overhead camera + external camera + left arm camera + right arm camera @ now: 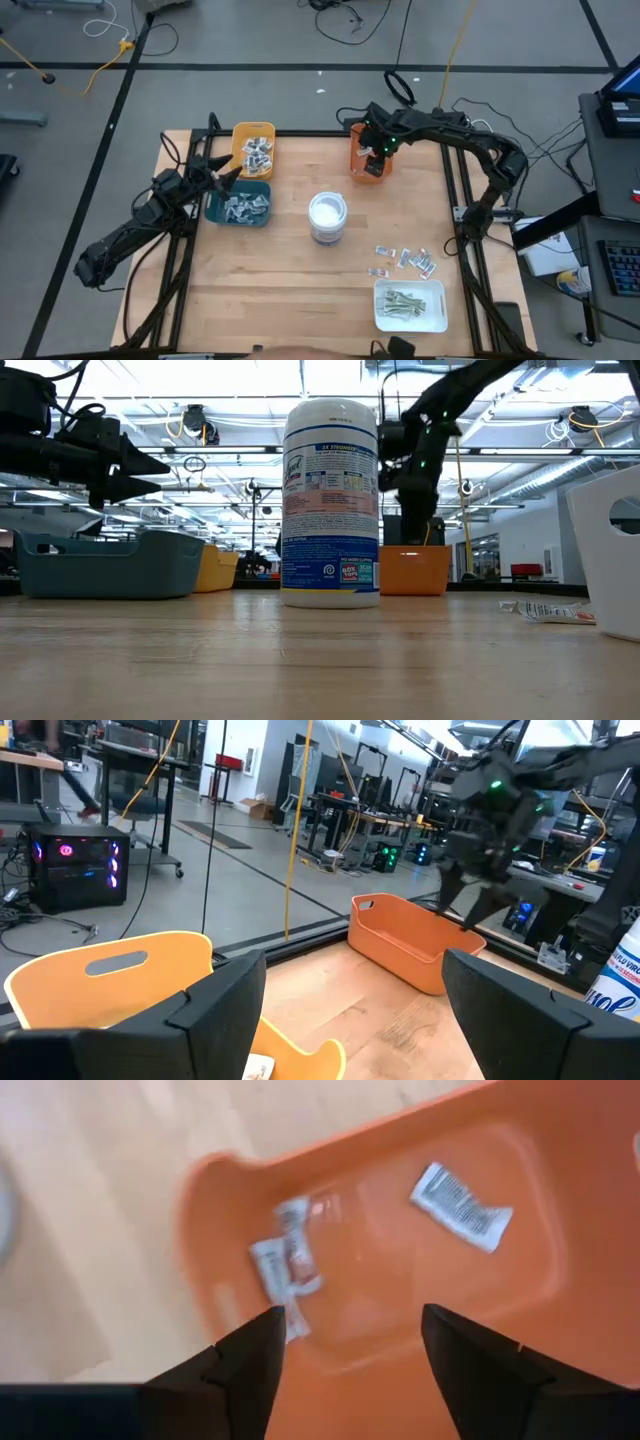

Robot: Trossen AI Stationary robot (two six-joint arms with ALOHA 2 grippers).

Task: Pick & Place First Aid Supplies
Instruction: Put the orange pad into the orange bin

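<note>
My right gripper hangs open over the orange bin near the table's far edge, fingers pointing down, holding nothing. White-and-red sachets and one more lie on the bin's floor. Loose sachets lie flat on the table's near right. My left gripper is open, level above the teal bin, which holds silvery packets. The yellow bin also holds packets. Pale-green strips lie in the white tray.
A white wipes canister stands upright at the table's middle, between the bins and the loose sachets. Bare wood lies in front of it toward the near edge and on the near left. Cables and a monitor stand beyond the table's right side.
</note>
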